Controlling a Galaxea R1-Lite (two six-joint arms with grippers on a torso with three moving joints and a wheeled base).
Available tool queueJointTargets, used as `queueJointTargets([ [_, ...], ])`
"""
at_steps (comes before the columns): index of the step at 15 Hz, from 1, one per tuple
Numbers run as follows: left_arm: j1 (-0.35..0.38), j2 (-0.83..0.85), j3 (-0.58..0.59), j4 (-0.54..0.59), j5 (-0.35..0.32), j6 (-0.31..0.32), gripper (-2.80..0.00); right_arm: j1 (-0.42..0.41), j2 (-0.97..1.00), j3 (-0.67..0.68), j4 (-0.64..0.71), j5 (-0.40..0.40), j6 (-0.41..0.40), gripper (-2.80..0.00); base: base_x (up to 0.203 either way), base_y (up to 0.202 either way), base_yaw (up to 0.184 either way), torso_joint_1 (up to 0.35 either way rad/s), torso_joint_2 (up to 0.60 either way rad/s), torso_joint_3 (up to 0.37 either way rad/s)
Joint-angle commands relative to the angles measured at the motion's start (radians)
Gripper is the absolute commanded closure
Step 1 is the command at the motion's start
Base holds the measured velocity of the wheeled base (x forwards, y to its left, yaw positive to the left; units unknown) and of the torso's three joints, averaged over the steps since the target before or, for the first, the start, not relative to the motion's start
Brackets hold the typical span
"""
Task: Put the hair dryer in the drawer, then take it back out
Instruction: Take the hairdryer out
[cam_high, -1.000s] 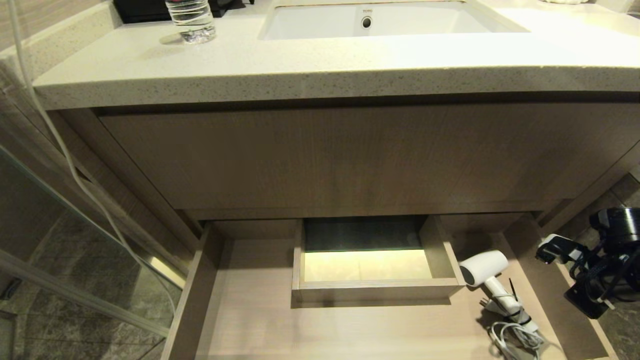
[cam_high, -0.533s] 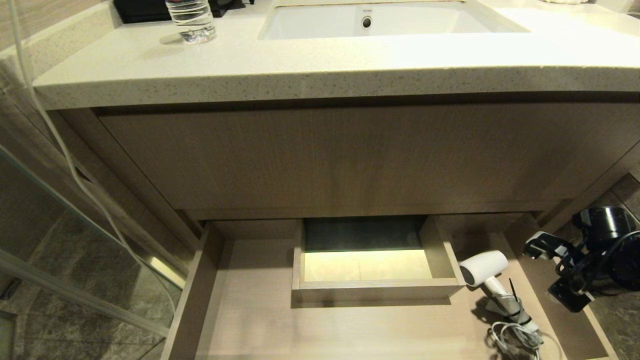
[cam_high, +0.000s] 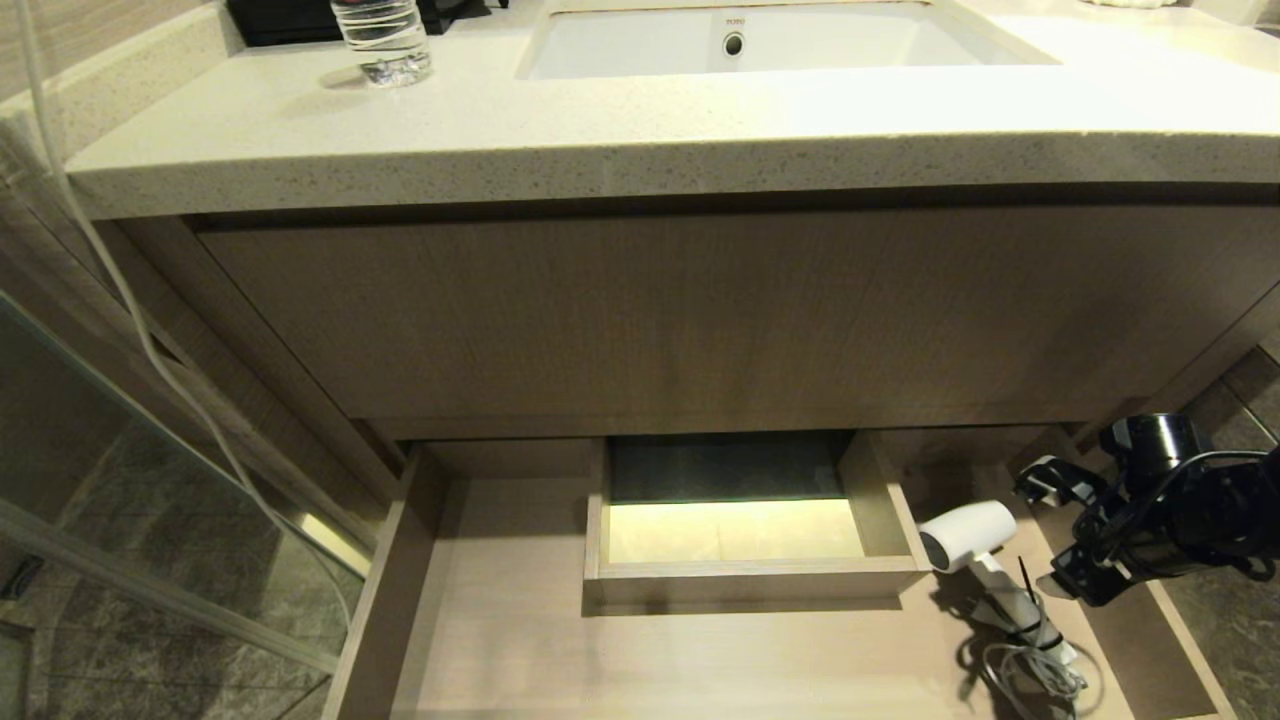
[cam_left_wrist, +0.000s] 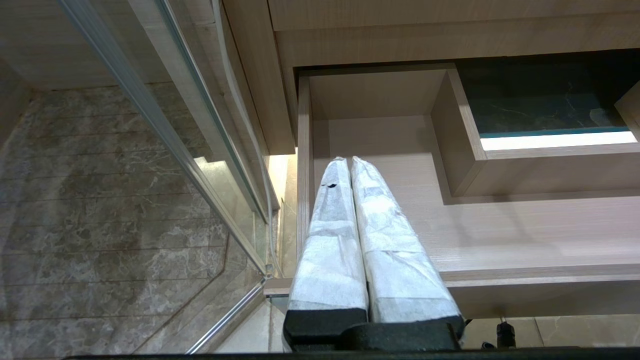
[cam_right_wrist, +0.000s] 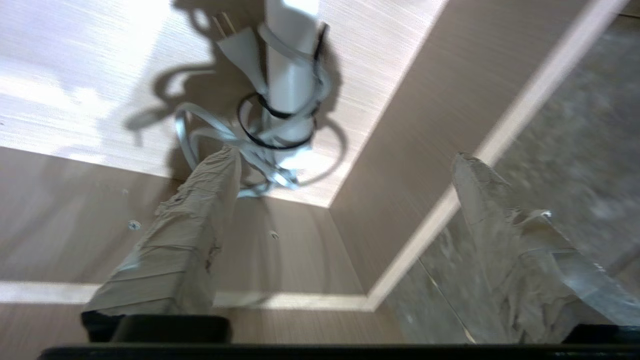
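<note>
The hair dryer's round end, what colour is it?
Dark grey, on a white hair dryer lying in the open drawer. The head view shows it best.

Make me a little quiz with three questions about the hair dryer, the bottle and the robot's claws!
1. Where does the hair dryer lie?
A. In the open drawer, at its right side
B. In the sink
C. On the floor

2. How many bottles stand on the countertop?
A. None
B. One
C. Three

3. How is the right gripper?
A. Shut on the cord
B. Open, holding nothing
C. Shut on the bottle

Answers:
1 A: it rests on the drawer's floor, right of the inner box.
2 B: one clear bottle stands left of the sink.
3 B: its fingers stand wide apart above the cord.
</note>
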Motion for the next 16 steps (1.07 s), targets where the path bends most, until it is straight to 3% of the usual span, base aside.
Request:
queueJointTargets([
  [1, 0.000, 0.000, 0.000, 0.000, 0.000, 0.000, 0.00, 0.000, 0.059, -0.033, -0.002, 0.006, 0.000, -2.80, 0.000, 0.000, 0.000, 0.000, 0.00, 0.000],
  [7, 0.000, 0.000, 0.000, 0.000, 0.000, 0.000, 0.00, 0.000, 0.148, -0.113, -0.004, 0.034, 0.034, -2.80, 0.000, 0.000, 0.000, 0.000, 0.00, 0.000],
  [10, 0.000, 0.000, 0.000, 0.000, 0.000, 0.000, 0.00, -0.002, 0.189, -0.156, -0.035, 0.097, 0.054, -2.80, 0.000, 0.000, 0.000, 0.000, 0.00, 0.000],
  [16, 0.000, 0.000, 0.000, 0.000, 0.000, 0.000, 0.00, 0.008, 0.237, -0.149, -0.035, 0.088, 0.075, -2.80, 0.000, 0.000, 0.000, 0.000, 0.00, 0.000],
])
